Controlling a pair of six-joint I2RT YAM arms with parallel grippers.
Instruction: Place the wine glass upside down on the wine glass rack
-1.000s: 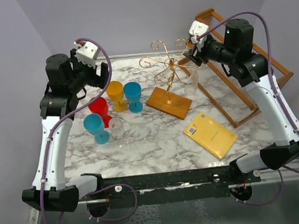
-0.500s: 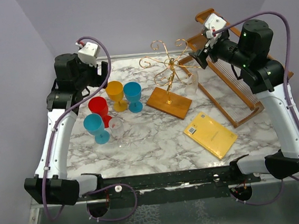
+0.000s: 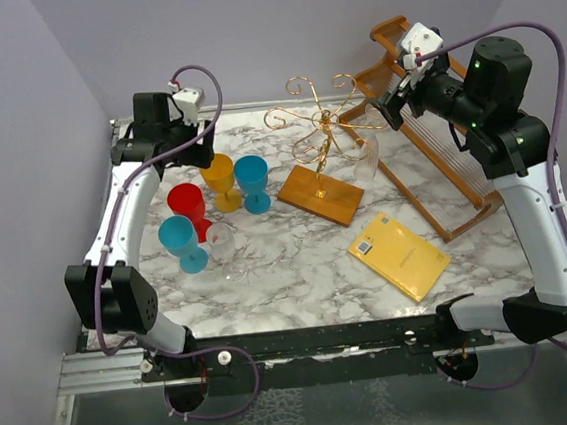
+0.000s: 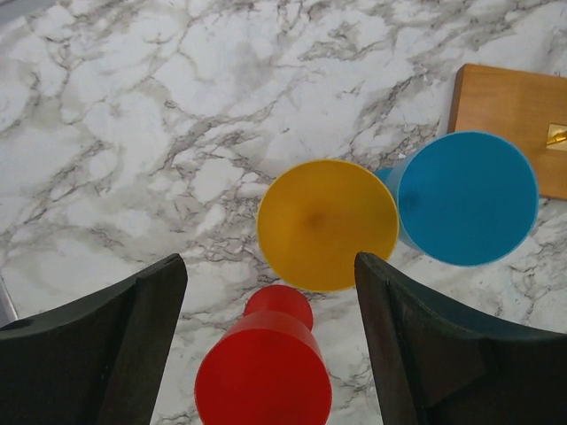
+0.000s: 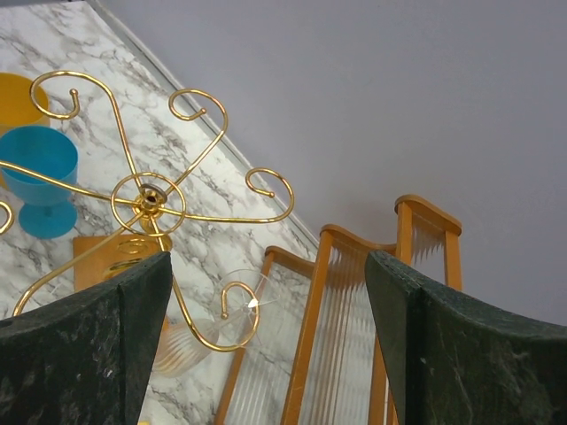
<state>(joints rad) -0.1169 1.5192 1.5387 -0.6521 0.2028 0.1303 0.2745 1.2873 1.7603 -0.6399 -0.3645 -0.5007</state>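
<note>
The wine glass rack (image 3: pixel 322 133), gold wire with curled arms on a wooden base (image 3: pixel 320 195), stands mid-table. A clear wine glass (image 3: pixel 366 158) hangs upside down from its right curled arm. In the right wrist view its foot (image 5: pixel 249 299) sits in a gold curl and its ribbed bowl (image 5: pixel 180 347) hangs below. My right gripper (image 3: pixel 388 108) is open and empty, up and to the right of the rack (image 5: pixel 149 199). My left gripper (image 3: pixel 200 146) is open and empty above the cups. A second clear glass (image 3: pixel 222 244) stands on the table.
Yellow (image 3: pixel 219 172), blue (image 3: pixel 252 176), red (image 3: pixel 186 202) and light blue (image 3: pixel 179 240) cups stand at the left. The left wrist view shows the yellow (image 4: pixel 327 223), blue (image 4: pixel 467 197) and red (image 4: pixel 263 372) ones. A brown slatted rack (image 3: pixel 460 170) lies at the right, a yellow book (image 3: pixel 400 253) in front.
My right gripper has drawn back up and to the right, away from the rack; the glass stays hanging. My left arm has swung toward the back, its gripper now over the cups.
</note>
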